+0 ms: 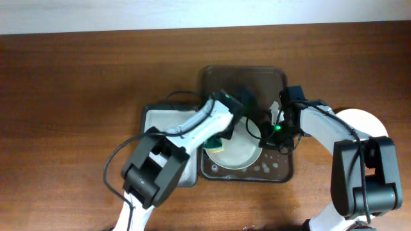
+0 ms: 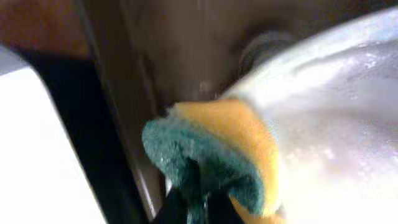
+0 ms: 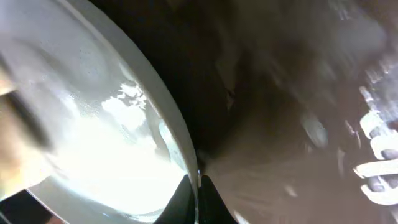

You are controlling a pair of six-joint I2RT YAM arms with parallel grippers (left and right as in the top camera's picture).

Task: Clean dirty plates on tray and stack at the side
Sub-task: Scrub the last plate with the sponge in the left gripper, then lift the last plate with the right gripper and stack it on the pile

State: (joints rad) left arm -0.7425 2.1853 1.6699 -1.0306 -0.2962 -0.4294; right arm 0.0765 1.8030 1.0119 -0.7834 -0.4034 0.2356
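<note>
A white plate (image 1: 241, 151) lies tilted in the dark tray (image 1: 280, 172). My left gripper (image 1: 226, 136) is shut on a yellow and green sponge (image 1: 216, 144), which presses against the plate's left edge. In the left wrist view the sponge (image 2: 214, 155) sits against the wet plate (image 2: 336, 112). My right gripper (image 1: 268, 131) is shut on the plate's right rim. The right wrist view shows its fingers (image 3: 198, 198) pinching the rim of the plate (image 3: 93, 143).
A white plate (image 1: 366, 123) lies on the table at the right, partly under my right arm. A grey tray with a white inside (image 1: 160, 119) sits left of the dark tray. Droplets or suds lie on the dark tray's floor (image 1: 266, 168).
</note>
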